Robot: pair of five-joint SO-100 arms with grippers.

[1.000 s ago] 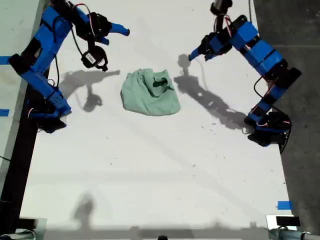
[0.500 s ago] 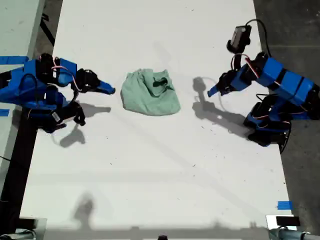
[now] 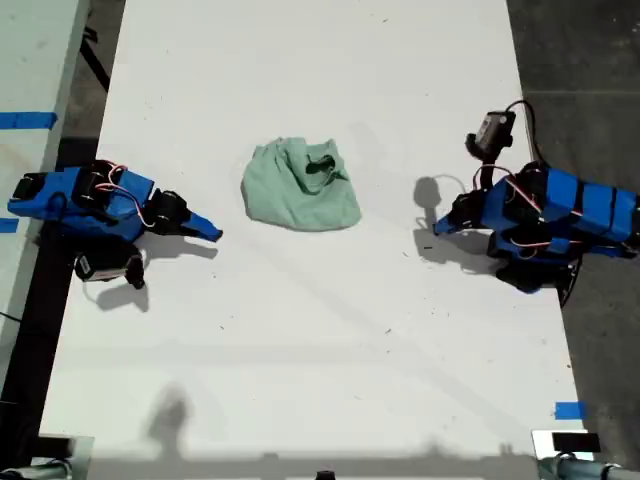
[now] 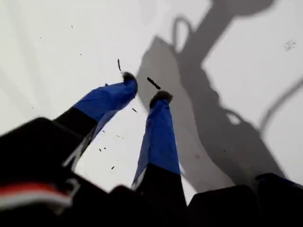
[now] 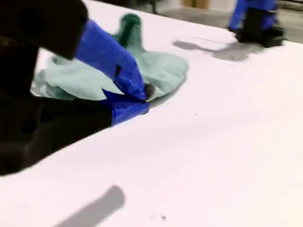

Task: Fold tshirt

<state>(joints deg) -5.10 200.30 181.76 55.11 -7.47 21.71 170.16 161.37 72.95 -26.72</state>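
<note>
Although the task is to fold it, the tshirt (image 3: pixel 300 186) does not look folded: it lies as a rounded, crumpled heap on the white table (image 3: pixel 300 360), near the middle of the table's width and toward the top of the exterior view, with a dark hollow among its wrinkles and no straight edge that I can make out. No gripper touches it. My second gripper (image 3: pixel 206 229) rests low over the table at the exterior view's left, just beside the cloth but apart from it; in the second wrist view its two blue fingers meet at the tips and nothing is between them, while the shirt sits just behind them. My first gripper (image 3: pixel 446 222) is at the exterior view's right, well apart from the garment, and in the first wrist view its tips stand slightly apart over bare table, holding nothing. I judge that nearly all the work is left to do, if neat folding is wanted: the cloth must be spread flat, then the sleeves and sides brought in, then the body doubled over. Both arms would first need to reach the heap.
</note>
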